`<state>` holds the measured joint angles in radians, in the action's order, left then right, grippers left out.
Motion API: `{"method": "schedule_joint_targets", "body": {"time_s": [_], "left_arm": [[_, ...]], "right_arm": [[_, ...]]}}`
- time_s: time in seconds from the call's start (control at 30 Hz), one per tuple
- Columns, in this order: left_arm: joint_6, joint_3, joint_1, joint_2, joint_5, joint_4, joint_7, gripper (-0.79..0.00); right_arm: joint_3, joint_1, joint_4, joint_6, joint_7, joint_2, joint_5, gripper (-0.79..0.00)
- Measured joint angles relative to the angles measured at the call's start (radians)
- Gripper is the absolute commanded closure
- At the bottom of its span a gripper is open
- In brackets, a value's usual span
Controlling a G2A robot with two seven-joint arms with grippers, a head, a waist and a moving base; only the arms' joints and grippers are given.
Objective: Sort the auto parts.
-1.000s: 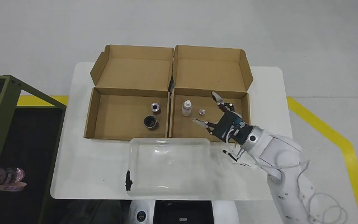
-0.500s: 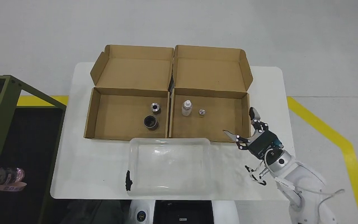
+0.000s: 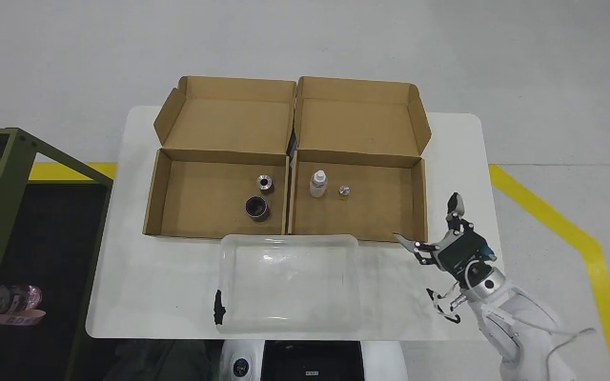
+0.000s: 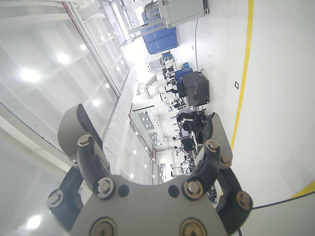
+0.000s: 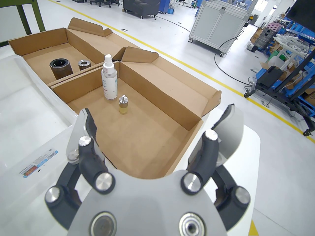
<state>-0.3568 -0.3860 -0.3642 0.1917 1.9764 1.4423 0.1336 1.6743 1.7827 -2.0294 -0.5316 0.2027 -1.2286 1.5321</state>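
Two open cardboard boxes sit side by side on the white table. The left box [image 3: 191,195] holds a dark cylinder [image 3: 255,207] and a small metal ring [image 3: 263,181]. The right box [image 3: 381,200] holds a small white bottle [image 3: 318,182] and a small metal fitting [image 3: 345,190]. My right gripper [image 3: 434,225] hangs open and empty over the table near the right box's front right corner. In the right wrist view the bottle [image 5: 109,77] and the fitting [image 5: 122,104] stand upright beyond the open right gripper [image 5: 157,121]. My left gripper [image 4: 145,126] is open and empty, facing the hall.
A clear plastic bin [image 3: 289,283] lies in front of the boxes by the table's near edge. A small black item [image 3: 218,310] rests at its left corner. Both box lids lie folded open at the back. Bare table lies right of the boxes.
My right gripper has drawn back out of the right box toward the table's front right corner, leaving the small metal fitting standing in the box.
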Motion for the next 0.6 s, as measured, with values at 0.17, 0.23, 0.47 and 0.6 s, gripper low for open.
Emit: {"method": "schedule_joint_targets", "body": {"time_s": [0.17,0.23,0.47,0.6], "left_arm": [[0.000,0.000,0.000,0.000,0.000,0.000,0.000,-0.785],[0.000,0.000,0.000,0.000,0.000,0.000,0.000,-0.784],[0.000,0.000,0.000,0.000,0.000,0.000,0.000,-0.784],[0.000,0.000,0.000,0.000,0.000,0.000,0.000,-0.784]], "right_arm": [[0.004,0.009,0.010,0.002,0.007,0.003,-0.003,-0.785],[0.004,0.009,0.011,0.000,0.007,0.003,-0.003,-0.785],[0.004,0.009,0.011,0.000,0.007,0.003,-0.003,-0.785],[0.004,0.009,0.011,0.000,0.007,0.003,-0.003,-0.785]]}}
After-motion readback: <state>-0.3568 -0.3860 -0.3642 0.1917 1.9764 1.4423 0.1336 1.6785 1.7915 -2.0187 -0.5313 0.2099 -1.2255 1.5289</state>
